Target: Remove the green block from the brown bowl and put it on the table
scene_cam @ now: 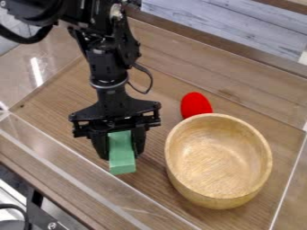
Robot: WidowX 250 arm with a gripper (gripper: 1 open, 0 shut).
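The green block (pixel 124 151) stands on end between the fingers of my gripper (pixel 118 142), which points straight down and is shut on it. The block's lower end is at or just above the wooden table (pixel 72 90); I cannot tell whether it touches. The brown bowl (pixel 220 162) sits upright to the right of the gripper, apart from it, with nothing visible inside.
A red object (pixel 196 105) lies behind the bowl, right of the arm. Clear plastic walls (pixel 66 171) border the table at the front and left. A pale plank wall runs along the back.
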